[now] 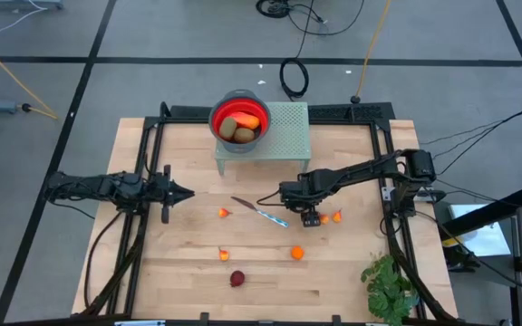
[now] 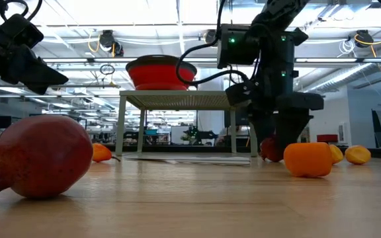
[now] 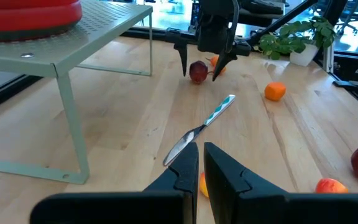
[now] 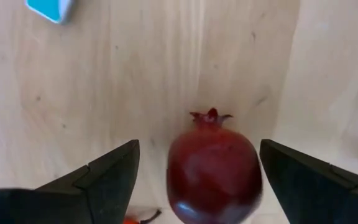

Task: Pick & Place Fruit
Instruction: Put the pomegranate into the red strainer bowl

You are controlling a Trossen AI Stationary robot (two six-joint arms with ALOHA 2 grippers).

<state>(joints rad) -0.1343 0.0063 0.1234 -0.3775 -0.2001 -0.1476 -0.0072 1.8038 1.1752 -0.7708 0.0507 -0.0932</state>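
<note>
My right end effector (image 4: 197, 180) stands wide open, pointed down at the tabletop (image 1: 179, 263), with a dark red pomegranate (image 4: 212, 168) sitting between its two fingers (image 4: 107, 171). Neither finger touches the fruit; there is a clear gap of bare wood on one side. From the left wrist view the same pomegranate (image 3: 197, 71) rests on the wood between the two dark fingertips, with a small orange piece (image 3: 215, 61) just behind it, partly hidden.

My left end effector (image 3: 201, 171) is clenched and holds nothing; it hovers over the left side of the tabletop, aimed toward the knife (image 3: 201, 129).

The rest of the fruit: a second pomegranate (image 1: 236, 278) lies near the front edge, an orange piece (image 1: 296, 253) sits in front of the right end effector, and tiny orange ones (image 1: 224, 213) lie near the knife. The red bowl (image 1: 216, 118) on the green stand (image 1: 288, 127) already holds two olive-brown ovals (image 1: 236, 133) and a red-orange piece (image 1: 247, 119).

In the right wrist view the pomegranate's lower edge is cut off, and only a corner of the knife's blue handle (image 4: 48, 9) shows.
</note>
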